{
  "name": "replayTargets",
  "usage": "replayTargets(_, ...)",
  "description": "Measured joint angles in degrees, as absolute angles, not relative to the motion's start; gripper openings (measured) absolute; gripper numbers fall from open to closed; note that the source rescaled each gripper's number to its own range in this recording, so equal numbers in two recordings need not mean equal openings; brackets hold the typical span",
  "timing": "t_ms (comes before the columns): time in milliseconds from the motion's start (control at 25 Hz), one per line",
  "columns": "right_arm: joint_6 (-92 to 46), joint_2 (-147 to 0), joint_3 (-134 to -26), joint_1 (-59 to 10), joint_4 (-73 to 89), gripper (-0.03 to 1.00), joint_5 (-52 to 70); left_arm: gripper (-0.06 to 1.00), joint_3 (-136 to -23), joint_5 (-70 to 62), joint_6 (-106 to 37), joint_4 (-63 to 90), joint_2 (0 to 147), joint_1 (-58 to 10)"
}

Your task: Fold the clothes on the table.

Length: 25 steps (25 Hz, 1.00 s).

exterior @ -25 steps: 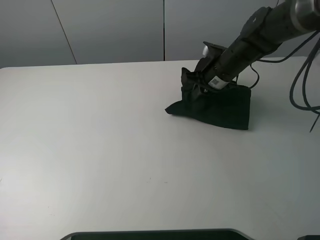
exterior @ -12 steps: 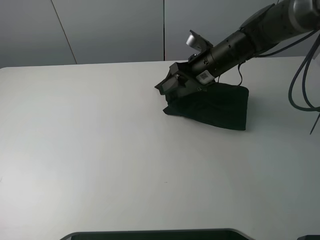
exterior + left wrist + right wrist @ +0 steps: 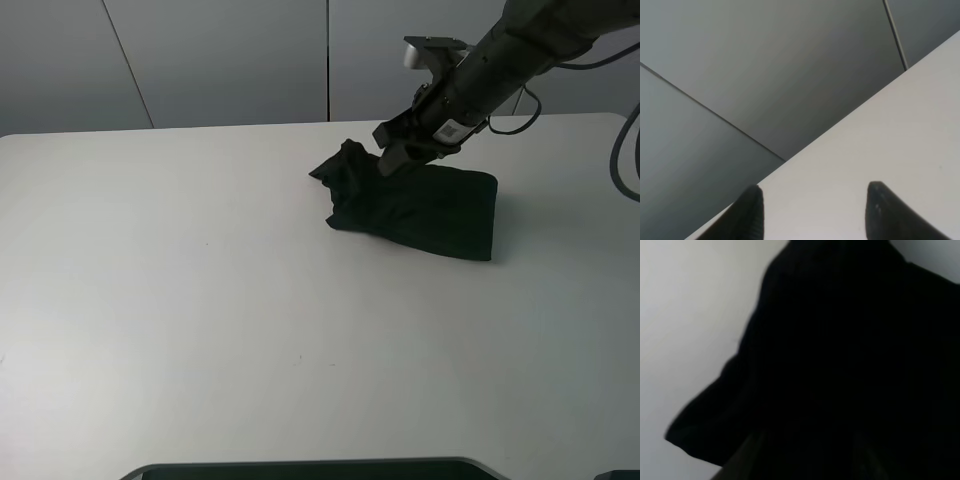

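Spanning the whole high view, white bench [image 3: 200, 300] carries one thing: black shirt [image 3: 430, 210], folded into a compact bundle on the far right part, its left end bunched and raised. Right arm reaches down from upper right; right gripper [image 3: 392, 160] hovers above the bundle's upper left edge. It pinches no fabric; wrist view shows dark cloth. Left gripper [image 3: 810, 212] is spread, empty, over bare bench, wall behind.
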State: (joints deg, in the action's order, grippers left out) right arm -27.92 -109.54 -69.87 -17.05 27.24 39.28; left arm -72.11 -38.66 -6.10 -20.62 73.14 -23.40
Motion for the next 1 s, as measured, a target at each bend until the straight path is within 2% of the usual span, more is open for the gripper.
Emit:
replayTargets(160, -26.8, -111.5, -69.9, -17.1, 26.8, 0.06, 38.5, 0.72, -72.1, -38.8, -6.1, -20.6, 73.1, -23.4)
replayTargets(200, -27.9, -112.4, -69.9, -17.1, 28.7, 0.03, 38.3, 0.72, -72.1, -38.9, -6.1, -20.6, 73.1, -23.4)
replayTargets(480, -38.5, -118.0, -69.9, -18.2, 44.3, 0.0, 37.6, 0.72, -72.1, -39.0, -6.2, -20.1, 73.1, -23.4)
replayTargets(760, -40.3, -119.8, -69.9, -24.1, 45.5, 0.0, 35.1, 0.72, -72.1, -39.1, -6.2, -19.4, 73.1, -23.4)
replayTargets(1000, -40.9, -119.8, -69.9, -25.0, 45.2, 0.0, 34.5, 0.72, -72.1, -39.1, -8.3, -19.4, 72.3, -23.4)
